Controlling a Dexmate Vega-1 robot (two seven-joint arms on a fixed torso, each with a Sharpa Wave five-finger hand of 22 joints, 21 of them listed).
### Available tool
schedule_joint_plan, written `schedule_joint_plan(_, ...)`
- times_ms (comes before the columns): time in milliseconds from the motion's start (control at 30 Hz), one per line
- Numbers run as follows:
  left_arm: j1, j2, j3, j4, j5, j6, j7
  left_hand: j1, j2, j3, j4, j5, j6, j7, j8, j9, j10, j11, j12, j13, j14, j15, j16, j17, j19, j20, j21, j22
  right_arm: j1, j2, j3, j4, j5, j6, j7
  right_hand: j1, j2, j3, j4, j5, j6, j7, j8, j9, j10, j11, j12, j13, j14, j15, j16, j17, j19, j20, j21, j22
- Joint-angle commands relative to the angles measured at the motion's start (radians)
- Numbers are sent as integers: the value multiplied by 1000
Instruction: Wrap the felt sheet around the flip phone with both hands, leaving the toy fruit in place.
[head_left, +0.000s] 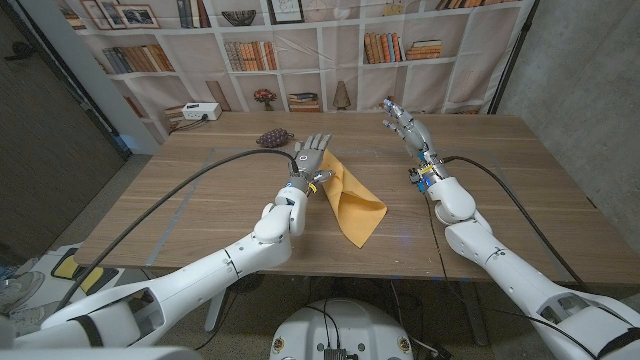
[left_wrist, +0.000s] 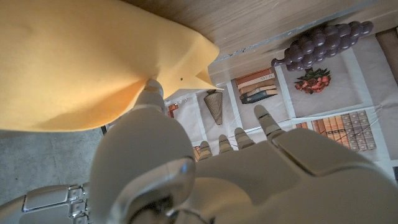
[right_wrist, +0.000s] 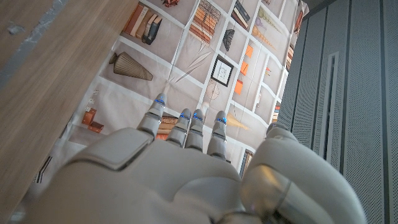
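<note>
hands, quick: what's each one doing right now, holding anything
Left hand: fingers spread and level, thumb touching the yellow felt sheet; whether it grips the sheet cannot be told.
Right hand: open, holding nothing, raised over the table's far right.

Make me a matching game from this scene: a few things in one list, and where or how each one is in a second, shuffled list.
Things:
1. felt sheet
2. toy grapes
3. left hand
4. right hand

States:
A. dark purple, near the table's far edge
B. fingers apart, holding nothing, away from the sheet
C. yellow, lying mid-table
D. touching the sheet's edge

Pairs: 1-C, 2-A, 3-D, 4-B
</note>
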Motion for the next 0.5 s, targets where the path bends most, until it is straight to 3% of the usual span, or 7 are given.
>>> schedule_joint_plan(33, 61, 13, -134, -38, -280, -140, 86, 1, 14, 4, -1, 3, -56, -2, 13, -1, 5, 5, 10, 2, 11, 1, 12, 2, -7, 7, -1, 1, -19, 8, 1, -38, -32, -28, -45, -2, -1, 1, -7, 3, 10, -1, 9, 3, 7, -2, 7, 2, -4, -2, 7, 1, 3, -7, 0, 0)
schedule_joint_plan(367, 97, 33, -194, -49, -404, -241, 156, -44, 33, -7, 24, -9, -23, -1, 14, -2, 31, 8, 17, 0, 21, 6, 15, 4, -12, 15, -10, 3, -26, 16, -4, -54, -62, -42, -81, -3, 0, 2, -8, 2, 13, 3, 9, 3, 8, -4, 8, 1, -5, -1, 8, -3, 2, -9, 0, 0)
schedule_joint_plan(500, 108, 39, -213, -43, -439, -286, 184, -86, 50, -16, 49, -14, -19, 7, 8, -2, 35, 15, 16, 0, 20, 12, 16, 7, -17, 22, -16, 5, -39, 17, -4, -75, -81, -55, -109, -4, 1, 2, -9, 2, 15, 4, 10, 3, 8, -3, 8, 1, -5, -3, 8, -4, 1, -9, 0, 0)
